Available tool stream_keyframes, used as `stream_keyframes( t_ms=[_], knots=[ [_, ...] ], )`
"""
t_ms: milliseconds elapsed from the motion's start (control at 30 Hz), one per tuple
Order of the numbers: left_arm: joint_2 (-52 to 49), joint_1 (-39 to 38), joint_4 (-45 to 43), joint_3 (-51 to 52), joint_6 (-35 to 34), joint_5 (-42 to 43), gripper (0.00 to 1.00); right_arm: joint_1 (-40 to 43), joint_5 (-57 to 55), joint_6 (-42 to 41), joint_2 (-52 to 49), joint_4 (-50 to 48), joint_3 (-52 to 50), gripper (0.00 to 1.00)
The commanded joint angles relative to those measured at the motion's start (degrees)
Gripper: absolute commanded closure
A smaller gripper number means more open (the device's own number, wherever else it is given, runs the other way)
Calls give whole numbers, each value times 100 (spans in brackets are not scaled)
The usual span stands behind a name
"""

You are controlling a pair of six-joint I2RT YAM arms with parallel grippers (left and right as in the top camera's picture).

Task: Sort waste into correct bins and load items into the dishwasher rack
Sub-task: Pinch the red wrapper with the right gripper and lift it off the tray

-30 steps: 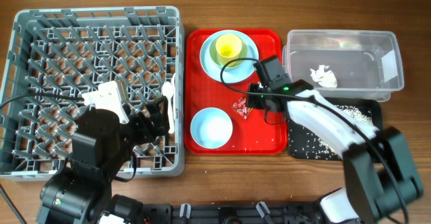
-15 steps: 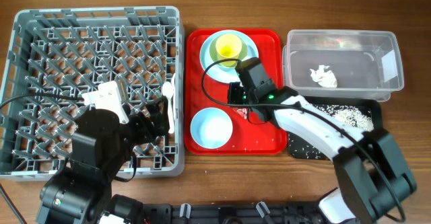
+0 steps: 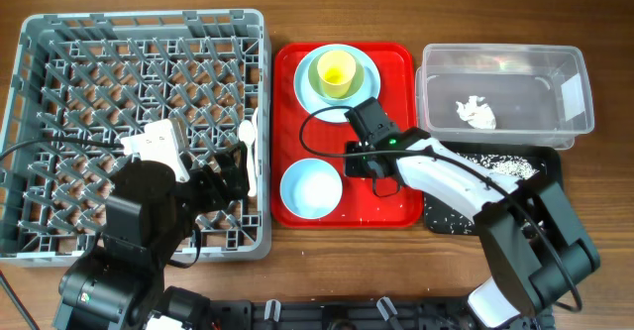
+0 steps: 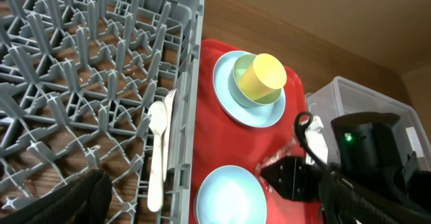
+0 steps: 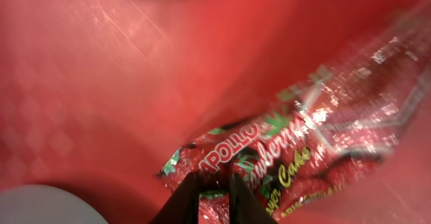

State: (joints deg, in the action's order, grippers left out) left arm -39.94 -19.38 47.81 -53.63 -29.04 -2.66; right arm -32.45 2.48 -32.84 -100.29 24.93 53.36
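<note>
The red snack wrapper (image 5: 303,143) lies on the red tray (image 3: 396,57). My right gripper (image 5: 214,177) is down on it with the fingertips pinched on its near edge. From overhead the right gripper (image 3: 359,162) hides the wrapper. The light-blue bowl (image 3: 311,188) sits just left of it. The yellow-green cup (image 3: 336,70) stands on the light-blue plate (image 3: 309,82) at the tray's back. The white spoon (image 4: 156,150) and fork (image 4: 172,103) lie at the grey rack's (image 3: 59,53) right edge. My left gripper (image 3: 230,174) hovers open over the rack.
The clear tub (image 3: 575,82) at the back right holds the crumpled napkin (image 3: 475,112). In front of it, the black tray (image 3: 550,183) holds pale crumbs (image 3: 515,171). A few crumbs dot the red tray's front.
My right gripper swung left across the red tray, then came toward the front, and now covers the wrapper. The left arm has not moved.
</note>
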Motion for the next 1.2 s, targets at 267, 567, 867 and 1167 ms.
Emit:
stream_keyframes(
  t_ms=[267, 567, 867, 1167],
  knots=[
    [4, 26, -13, -87, -15, 2, 0, 31, -1025, 1580, -70, 1134, -24, 69],
    [4, 26, -13, -87, -15, 2, 0, 31, -11, 2247, 496, 1235, 678, 67],
    [4, 26, -13, -87, -15, 2, 0, 240, -461, -1307, 942, 1674, 581, 10],
    [4, 26, -13, -87, -15, 2, 0, 240, -1099, -2914, 682, 1220, 507, 18]
  ],
)
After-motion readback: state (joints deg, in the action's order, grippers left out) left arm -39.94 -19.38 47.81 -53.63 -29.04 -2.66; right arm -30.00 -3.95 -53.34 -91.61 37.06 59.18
